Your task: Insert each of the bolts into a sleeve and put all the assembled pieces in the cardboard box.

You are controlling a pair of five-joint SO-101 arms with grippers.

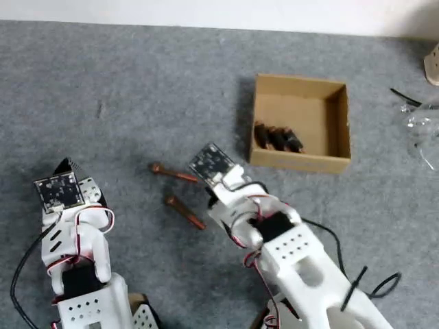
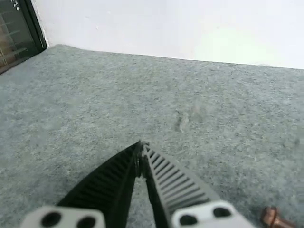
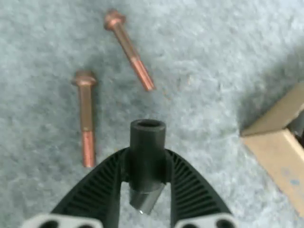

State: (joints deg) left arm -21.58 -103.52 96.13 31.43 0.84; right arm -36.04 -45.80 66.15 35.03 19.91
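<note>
Bright, diffuse light; soft shadow left of cardboard box (image 1: pixel 300 163); source perhaps rightward.

Two bolts (image 1: pixel 175 175) (image 1: pixel 185 212) flat; black sleeve (image 3: pixel 147 152) clamped; box (image 1: pixel 300 164) holds perhaps three pieces (image 1: pixel 278 139)

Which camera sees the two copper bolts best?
The right wrist view: one bolt and the other bolt lie whole and close on the carpet. The high view shows both, smaller. The left wrist view catches a bolt head at its edge.
</note>
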